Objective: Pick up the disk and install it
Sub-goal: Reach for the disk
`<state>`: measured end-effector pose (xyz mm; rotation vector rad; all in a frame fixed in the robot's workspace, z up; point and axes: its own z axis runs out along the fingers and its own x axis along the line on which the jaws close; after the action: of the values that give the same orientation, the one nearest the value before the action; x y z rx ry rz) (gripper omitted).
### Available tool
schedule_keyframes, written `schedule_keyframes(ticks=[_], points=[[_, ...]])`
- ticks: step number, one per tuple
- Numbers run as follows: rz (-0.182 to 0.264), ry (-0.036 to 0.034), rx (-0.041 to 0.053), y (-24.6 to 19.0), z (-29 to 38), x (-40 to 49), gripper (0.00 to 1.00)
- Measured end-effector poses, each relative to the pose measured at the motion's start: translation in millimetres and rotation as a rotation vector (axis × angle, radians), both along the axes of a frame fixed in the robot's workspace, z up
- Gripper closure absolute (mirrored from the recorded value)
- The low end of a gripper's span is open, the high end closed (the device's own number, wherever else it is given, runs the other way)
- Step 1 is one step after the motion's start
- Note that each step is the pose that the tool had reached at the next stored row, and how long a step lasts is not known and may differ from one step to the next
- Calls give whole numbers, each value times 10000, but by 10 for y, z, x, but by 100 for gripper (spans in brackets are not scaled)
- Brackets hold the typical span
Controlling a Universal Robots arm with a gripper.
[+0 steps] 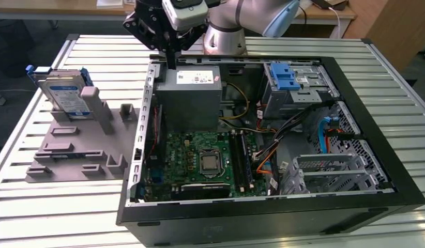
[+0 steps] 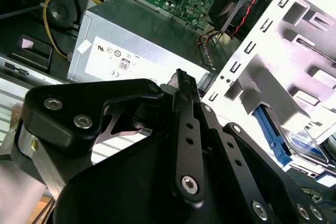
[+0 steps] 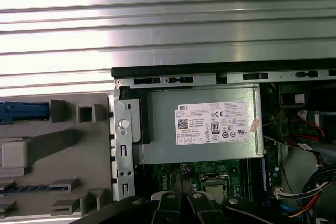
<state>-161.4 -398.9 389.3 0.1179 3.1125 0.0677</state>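
The flat silver metal hard drive in its blue plastic carrier (image 1: 65, 95) stands upright in a grey slotted rack (image 1: 67, 155) on the table (image 1: 54, 222). It is well apart from the black pincer (image 1: 172, 63), which hangs empty with its tips together. The drive looks stiff, weighty and shock-sensitive, so gripping across its flat faces near the top seems best.

Matt black gripper (image 1: 172, 59) built of flat linked bars, fastened with silver socket-head screws (image 2: 189, 183); brushed metal bracket (image 2: 32, 153) at eight o'clock of those bars in the second wrist view. White camera housing (image 1: 185, 11) with a dark lens at twelve o'clock of the gripper. Silver-grey arm (image 1: 223, 40) at two o'clock, rounded, with a pale blue joint cap (image 1: 280, 19).
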Motion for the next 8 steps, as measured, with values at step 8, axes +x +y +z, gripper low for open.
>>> schedule_keyframes(ticks=[8], points=[[0,0,0,0,-2,-18,89]])
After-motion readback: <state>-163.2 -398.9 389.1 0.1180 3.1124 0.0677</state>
